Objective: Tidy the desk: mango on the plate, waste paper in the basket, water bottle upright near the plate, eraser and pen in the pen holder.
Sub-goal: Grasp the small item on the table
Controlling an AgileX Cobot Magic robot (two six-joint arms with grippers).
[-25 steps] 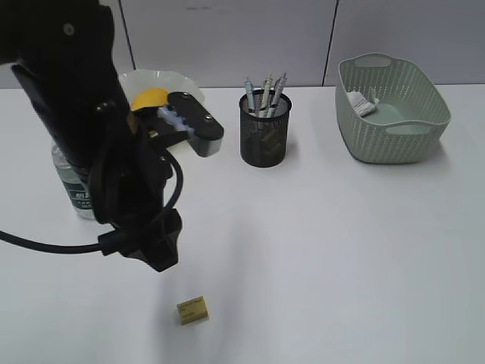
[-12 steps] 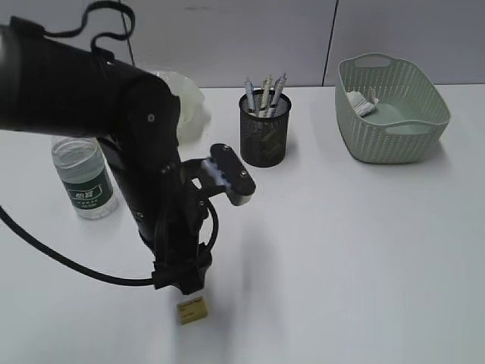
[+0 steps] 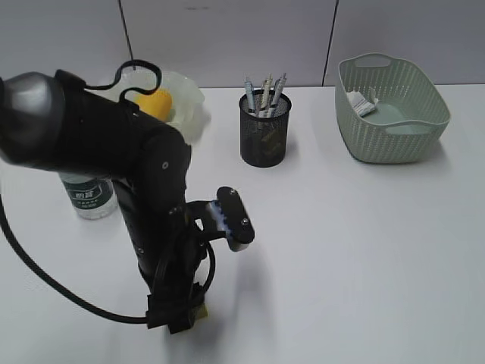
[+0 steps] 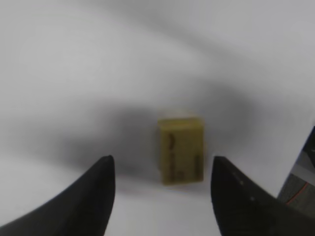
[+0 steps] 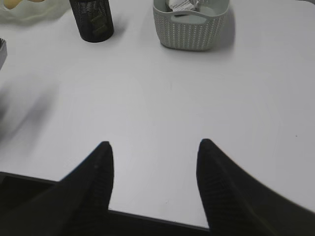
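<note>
Since the earlier frames the left arm has been lowered almost straight down to the eraser, and the mango and plate have been uncovered by that move. Most of the tidying appears done. At about one o'clock the basket (image 3: 394, 114) is seen with the waste paper (image 3: 362, 103) inside it. At about eleven o'clock the plate (image 3: 191, 106) is seen with the mango (image 3: 154, 102) lying on it. At nine o'clock, near the plate, the water bottle (image 3: 89, 196) is partly hidden by the arm; it looks upright, though its cap cannot be seen. At twelve o'clock the pen holder (image 3: 265, 129) is seen with several pens (image 3: 267, 94) standing in it. Left to do, by this judgement, is the eraser (image 4: 181, 150), which lies on the surface at about seven o'clock, well apart from the holder. The left hand (image 4: 162, 191) is held wide just above it, one finger on either side, nothing gripped. The right hand (image 5: 153, 172) is likewise wide and empty, over bare surface at the near edge.
</note>
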